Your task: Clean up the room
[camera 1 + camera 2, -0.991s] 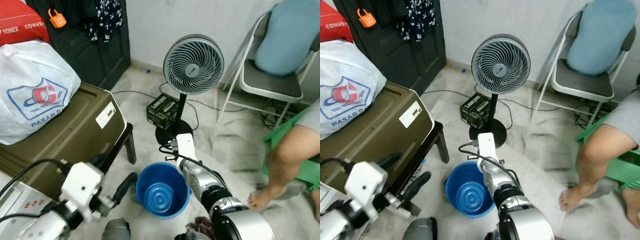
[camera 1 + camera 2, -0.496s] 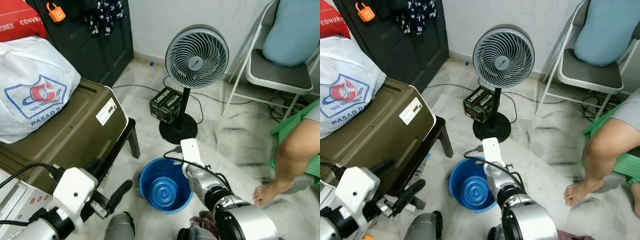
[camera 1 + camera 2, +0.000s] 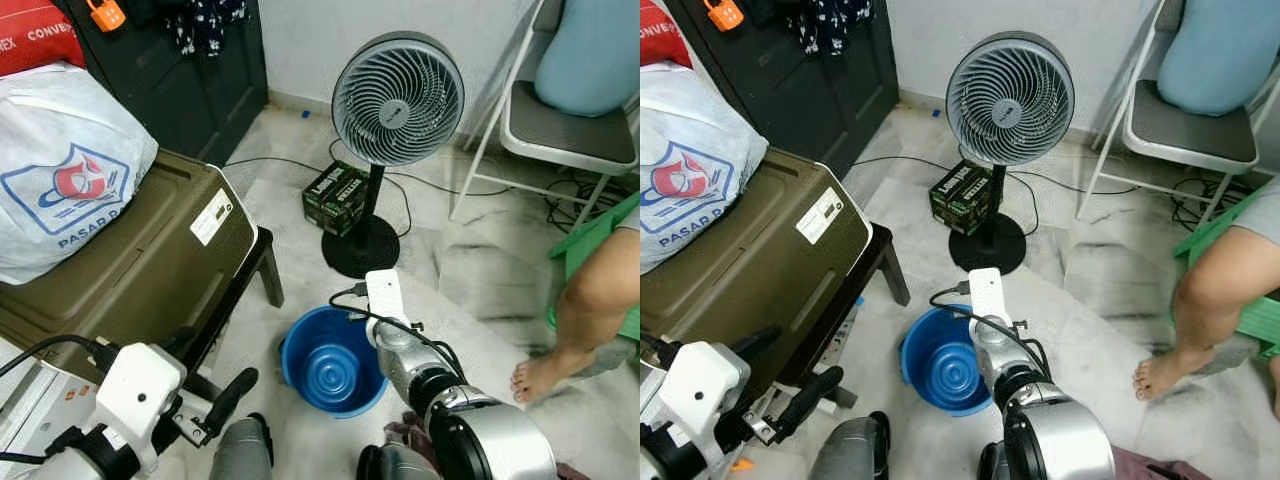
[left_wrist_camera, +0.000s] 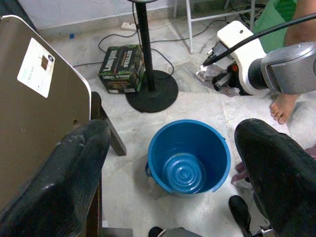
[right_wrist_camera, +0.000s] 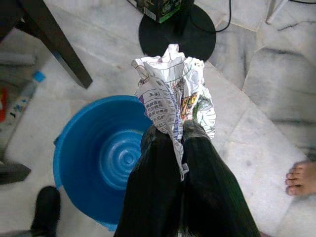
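**Crumpled newspaper pinched above the blue bucket**

You see in the right wrist view that your right gripper (image 5: 181,133) is clenched on a crumpled newspaper (image 5: 173,86), and the paper stands out beyond the black fingertips. Under it, in the lower left of that frame, the blue bucket (image 5: 98,158) stands on the marble floor (image 5: 276,89). Your left gripper (image 4: 173,163) is released, its two fingers spread wide, with the bucket between them in the centre of the frame. A standing fan (image 3: 397,100) is in the upper centre of the head view, and a person's bare foot (image 3: 540,375) at the right.
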### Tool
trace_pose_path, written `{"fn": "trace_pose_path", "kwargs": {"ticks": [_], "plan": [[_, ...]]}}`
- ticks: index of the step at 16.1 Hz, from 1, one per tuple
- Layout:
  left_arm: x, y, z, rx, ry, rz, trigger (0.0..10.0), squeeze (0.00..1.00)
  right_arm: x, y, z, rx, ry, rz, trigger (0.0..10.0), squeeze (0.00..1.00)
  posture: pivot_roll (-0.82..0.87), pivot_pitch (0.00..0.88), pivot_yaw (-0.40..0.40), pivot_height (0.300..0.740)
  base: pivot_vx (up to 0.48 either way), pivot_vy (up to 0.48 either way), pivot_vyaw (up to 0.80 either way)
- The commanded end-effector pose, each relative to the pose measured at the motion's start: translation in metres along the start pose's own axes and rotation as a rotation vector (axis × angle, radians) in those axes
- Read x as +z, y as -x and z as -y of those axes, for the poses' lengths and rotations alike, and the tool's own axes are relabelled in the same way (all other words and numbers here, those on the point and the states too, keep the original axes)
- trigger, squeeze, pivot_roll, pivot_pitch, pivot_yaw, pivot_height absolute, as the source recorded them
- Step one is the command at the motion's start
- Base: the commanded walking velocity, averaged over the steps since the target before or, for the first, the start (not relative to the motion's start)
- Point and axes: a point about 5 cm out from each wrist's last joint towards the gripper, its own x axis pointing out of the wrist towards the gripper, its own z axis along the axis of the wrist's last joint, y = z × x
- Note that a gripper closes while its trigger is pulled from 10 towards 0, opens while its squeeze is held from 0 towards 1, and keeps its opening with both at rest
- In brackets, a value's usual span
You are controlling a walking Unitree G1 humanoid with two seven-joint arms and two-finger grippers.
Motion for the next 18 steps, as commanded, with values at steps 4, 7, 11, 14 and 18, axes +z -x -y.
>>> {"fn": "trace_pose_path", "kwargs": {"ticks": [4,7,11,14,18], "plan": [[0.008,-0.001,-0.005,0.001,-0.021,0.003,10.0,0.00,0.006,-0.001,-0.001,0.009,-0.072,0.013,10.0,0.05,0.33,0.205,0.027,0.740,0.000,0.000,0.00],[0.008,-0.002,-0.007,0.000,-0.022,0.000,10.0,0.00,0.011,-0.001,-0.004,0.030,-0.100,0.040,10.0,1.00,0.33,0.204,0.027,0.740,0.000,0.000,0.00],[0.009,-0.003,-0.006,-0.003,-0.019,-0.001,10.0,0.00,0.021,0.000,-0.006,0.049,-0.101,0.091,10.0,1.00,0.33,0.203,0.027,0.740,0.000,0.000,0.00],[0.009,-0.003,0.000,-0.008,-0.015,0.002,10.0,0.00,0.031,-0.001,-0.005,0.057,-0.102,0.140,10.0,1.00,0.32,0.197,0.024,0.740,0.000,0.000,0.00],[0.008,-0.007,0.000,-0.009,-0.013,0.008,10.0,0.00,0.031,-0.001,-0.004,0.064,-0.127,0.141,10.0,1.00,0.31,0.191,0.020,0.740,0.000,0.000,0.00]]}}
